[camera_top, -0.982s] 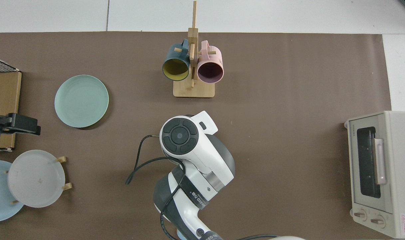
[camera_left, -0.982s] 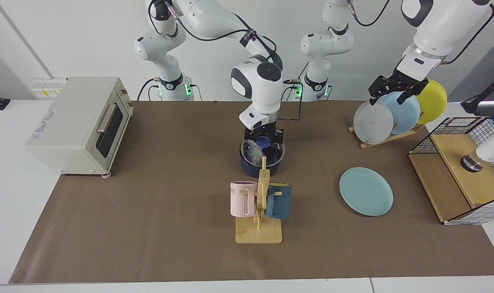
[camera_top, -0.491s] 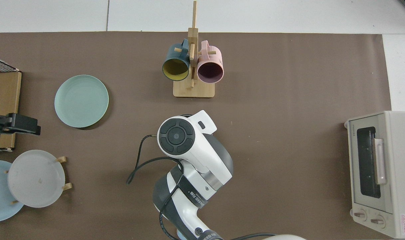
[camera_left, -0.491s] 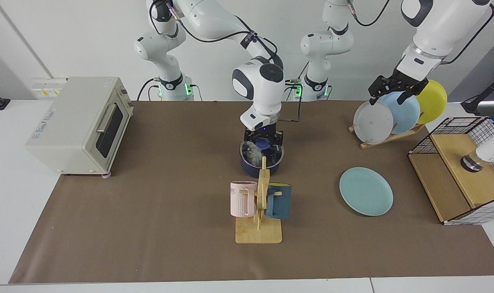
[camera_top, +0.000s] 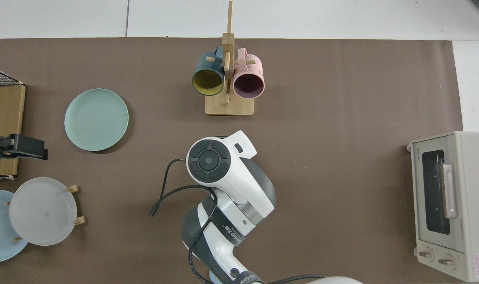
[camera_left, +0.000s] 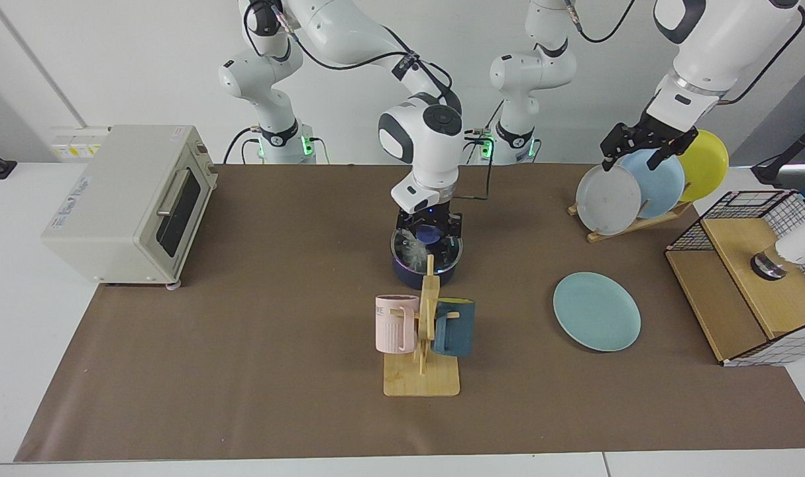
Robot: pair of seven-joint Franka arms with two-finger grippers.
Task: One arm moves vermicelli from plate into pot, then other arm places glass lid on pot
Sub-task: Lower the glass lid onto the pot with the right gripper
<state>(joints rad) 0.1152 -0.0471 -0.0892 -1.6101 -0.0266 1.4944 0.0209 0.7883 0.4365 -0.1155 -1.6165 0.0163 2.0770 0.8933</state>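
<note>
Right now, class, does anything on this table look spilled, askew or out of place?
Nothing stands out. The vermicelli sits inside the pot, the glass lid lies level on it under the right pincer, and the plate is bare.

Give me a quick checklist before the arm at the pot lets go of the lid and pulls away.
1. Vermicelli inside the pot: ok, seen through the glass.
2. Teal plate bare: ok.
3. Glass lid level on the pot rim: cannot tell, the mug rack hides the near edge.
4. Right tool at the lid's blue knob: ok; grip state cannot tell.
5. Left tool waiting at the plate rack, away from the pot: ok.
</note>
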